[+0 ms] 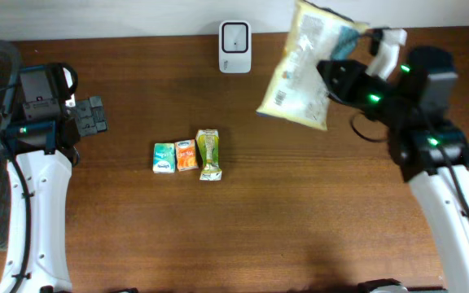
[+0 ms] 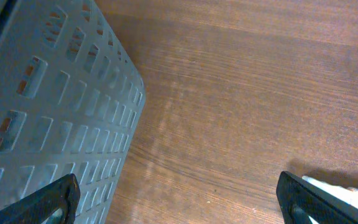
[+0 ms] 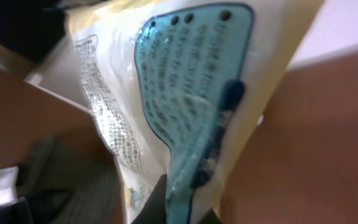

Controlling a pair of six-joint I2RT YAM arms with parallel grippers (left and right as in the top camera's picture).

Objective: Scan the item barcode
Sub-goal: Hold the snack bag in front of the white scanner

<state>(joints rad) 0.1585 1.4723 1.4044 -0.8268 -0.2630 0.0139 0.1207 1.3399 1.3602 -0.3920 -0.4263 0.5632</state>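
The right gripper (image 1: pixel 338 77) is clenched on the yellow snack bag (image 1: pixel 304 69), which it holds up at 3 o'clock from the white scanner (image 1: pixel 234 46). The left gripper (image 1: pixel 98 116) stands released at the table's 9 o'clock.

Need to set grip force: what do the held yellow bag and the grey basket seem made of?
The yellow bag: likely thin glossy plastic film; it crinkles and catches light. The grey basket: apparently matte moulded plastic, given its even slotted wall.
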